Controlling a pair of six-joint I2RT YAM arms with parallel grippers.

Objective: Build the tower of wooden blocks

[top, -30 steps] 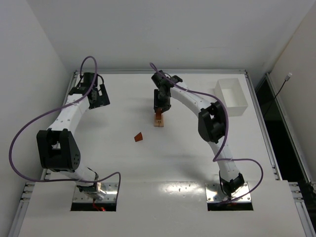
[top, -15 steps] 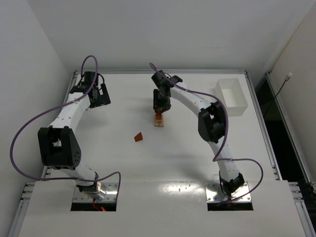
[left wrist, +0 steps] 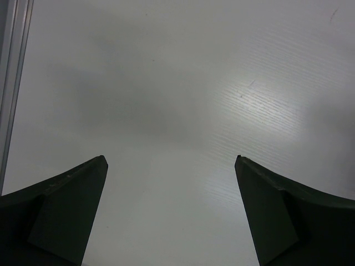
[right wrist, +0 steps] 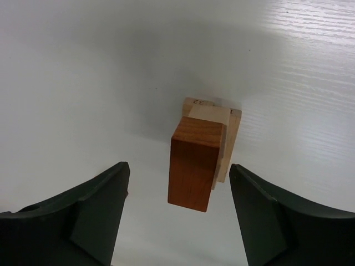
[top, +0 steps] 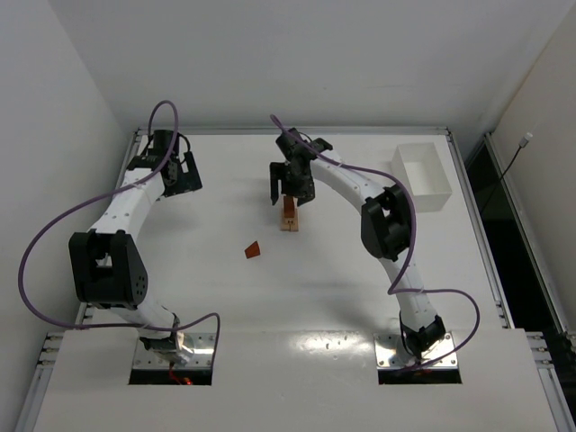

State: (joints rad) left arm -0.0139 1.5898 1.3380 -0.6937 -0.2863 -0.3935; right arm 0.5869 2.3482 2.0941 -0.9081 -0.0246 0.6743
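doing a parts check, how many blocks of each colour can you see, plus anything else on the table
reddish-brown blocks: 2, the top block of the tower and a loose block
tan blocks: 3 showing in the tower, more may be hidden
tray: 1
total: 6 showing

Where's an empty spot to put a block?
Bare table lies between the left gripper and the tower, and on the near side of the loose reddish block. Crowded: the tower, with the right gripper open around its top.
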